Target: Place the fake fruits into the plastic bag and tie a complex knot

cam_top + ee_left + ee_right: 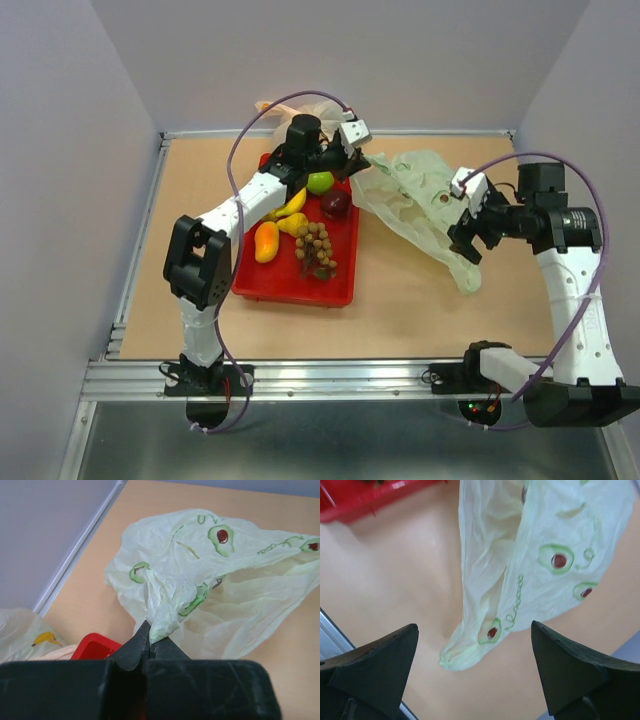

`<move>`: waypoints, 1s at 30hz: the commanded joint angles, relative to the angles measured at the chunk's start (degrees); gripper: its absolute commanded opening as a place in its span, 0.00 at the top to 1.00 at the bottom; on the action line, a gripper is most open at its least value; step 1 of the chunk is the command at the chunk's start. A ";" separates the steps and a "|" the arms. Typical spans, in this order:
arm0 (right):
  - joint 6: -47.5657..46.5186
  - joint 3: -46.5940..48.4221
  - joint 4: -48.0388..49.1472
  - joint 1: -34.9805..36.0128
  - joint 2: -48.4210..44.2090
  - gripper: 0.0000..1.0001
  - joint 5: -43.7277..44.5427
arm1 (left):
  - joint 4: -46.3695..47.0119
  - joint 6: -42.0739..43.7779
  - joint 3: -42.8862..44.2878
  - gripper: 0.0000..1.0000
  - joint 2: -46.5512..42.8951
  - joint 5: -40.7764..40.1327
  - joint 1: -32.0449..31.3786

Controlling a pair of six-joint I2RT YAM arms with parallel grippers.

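Observation:
The pale-green plastic bag (420,200) hangs spread from my left gripper over the table right of the red tray (345,285). My left gripper (355,160) is shut on a bunched edge of the bag (162,615) at its far left end. My right gripper (468,240) is open above the bag's near right end (470,645), not touching it. The fruits lie in the tray: a yellow banana, a yellow pear, a green apple (320,182), a dark red apple (336,204), an orange-yellow mango (266,241) and brown berries (317,250). No knot shows.
An orange-peach translucent bag (300,105) lies behind the tray at the back wall; it also shows in the left wrist view (30,635). The table's raised metal rim (140,230) runs along the left side.

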 commanded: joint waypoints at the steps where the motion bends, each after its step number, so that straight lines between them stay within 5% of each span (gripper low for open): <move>1: 15.02 3.51 9.84 -0.26 1.23 0.02 -8.92 | 3.80 2.20 -0.27 1.00 -5.27 6.41 -0.66; 12: 25.41 -10.03 32.37 0.97 6.25 0.00 2.07 | 3.18 -4.29 3.69 1.00 -3.08 11.07 -0.75; 21: 34.54 -21.63 49.42 11.33 3.08 0.00 16.37 | 2.74 -9.92 7.03 1.00 -0.18 12.13 -0.75; 30: 43.50 -25.15 58.31 17.32 9.76 0.00 30.04 | 2.57 -15.02 9.84 1.00 1.58 13.71 -0.49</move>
